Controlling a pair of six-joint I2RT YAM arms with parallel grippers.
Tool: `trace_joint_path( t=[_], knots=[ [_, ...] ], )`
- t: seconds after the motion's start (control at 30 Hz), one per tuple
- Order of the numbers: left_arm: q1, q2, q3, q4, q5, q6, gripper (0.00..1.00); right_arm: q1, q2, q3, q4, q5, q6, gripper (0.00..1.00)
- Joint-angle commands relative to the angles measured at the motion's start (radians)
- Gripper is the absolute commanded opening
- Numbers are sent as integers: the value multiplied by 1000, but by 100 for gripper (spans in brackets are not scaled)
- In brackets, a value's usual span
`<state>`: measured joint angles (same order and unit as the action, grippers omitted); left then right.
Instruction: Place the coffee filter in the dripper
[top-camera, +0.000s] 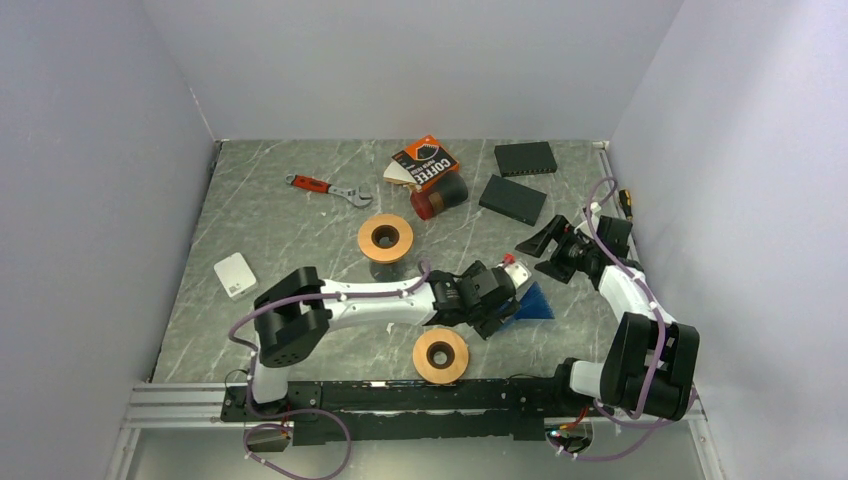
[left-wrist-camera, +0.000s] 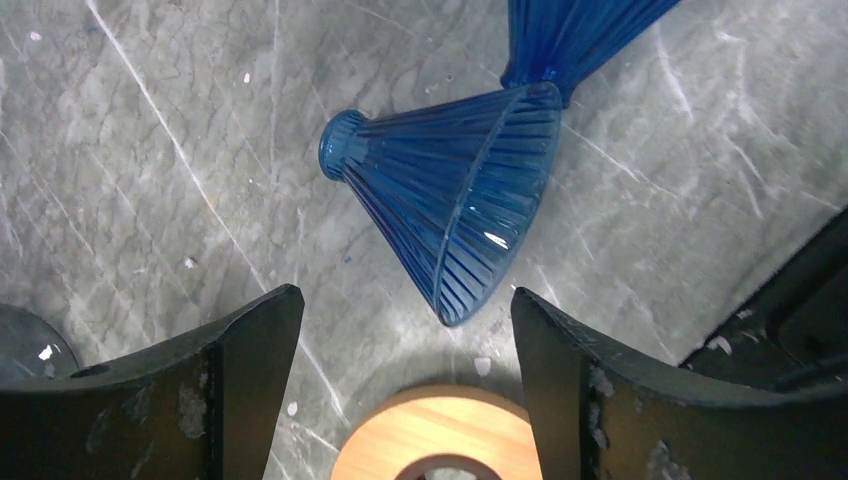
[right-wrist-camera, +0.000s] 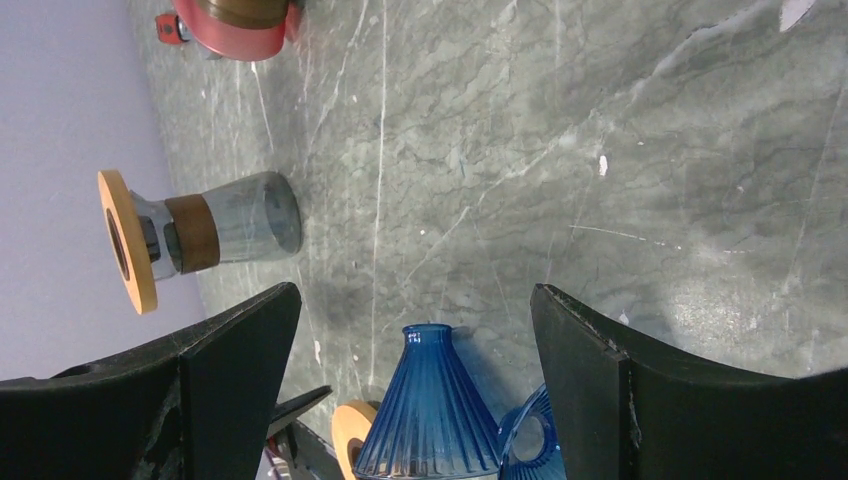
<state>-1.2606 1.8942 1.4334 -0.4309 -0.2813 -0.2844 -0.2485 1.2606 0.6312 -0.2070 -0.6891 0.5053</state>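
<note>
Two ribbed blue glass drippers lie on their sides, touching. One dripper (left-wrist-camera: 460, 190) points its wide mouth at my left gripper (left-wrist-camera: 405, 292), which is open with nothing between its fingers and hovers just short of the rim. The other dripper (right-wrist-camera: 430, 410) lies below my open right gripper (right-wrist-camera: 415, 290). From above, the blue glass (top-camera: 533, 302) sits right of centre, with the left gripper (top-camera: 512, 300) at its left edge and the right gripper (top-camera: 540, 255) just behind it. The orange COFFEE filter packet (top-camera: 425, 160) lies at the back, a pale paper edge (top-camera: 398, 173) showing at its left end.
A wooden-collared glass carafe (top-camera: 385, 238) stands mid-table and another (top-camera: 441, 355) near the front, under the left wrist. A red-brown cylinder (top-camera: 440, 196), a red wrench (top-camera: 325, 187), a white box (top-camera: 235, 275) and two black boxes (top-camera: 525, 158) (top-camera: 512, 199) lie around.
</note>
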Motion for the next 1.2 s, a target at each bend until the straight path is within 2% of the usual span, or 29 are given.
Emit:
trace_joint_path(
  t=[0.0, 0.23, 0.5, 0.67, 1.07, 1.17],
  knots=[
    [1, 42, 41, 86, -79, -12, 79, -7, -5, -14, 60, -38, -5, 90],
    [1, 88, 39, 161, -116, -22, 71, -7, -4, -28, 71, -47, -7, 90],
    [1, 110, 78, 156, -93, -12, 45, -8, -25, -19, 56, -38, -10, 89],
    [1, 107, 84, 130, -116, -22, 35, -8, -45, -18, 48, -31, -10, 89],
    [25, 79, 139, 19, -135, -69, 0, -6, -80, 11, 16, -37, -17, 88],
    [47, 51, 139, 4, -100, -91, 0, -6, -98, 26, 3, -35, -20, 88]
  ],
)
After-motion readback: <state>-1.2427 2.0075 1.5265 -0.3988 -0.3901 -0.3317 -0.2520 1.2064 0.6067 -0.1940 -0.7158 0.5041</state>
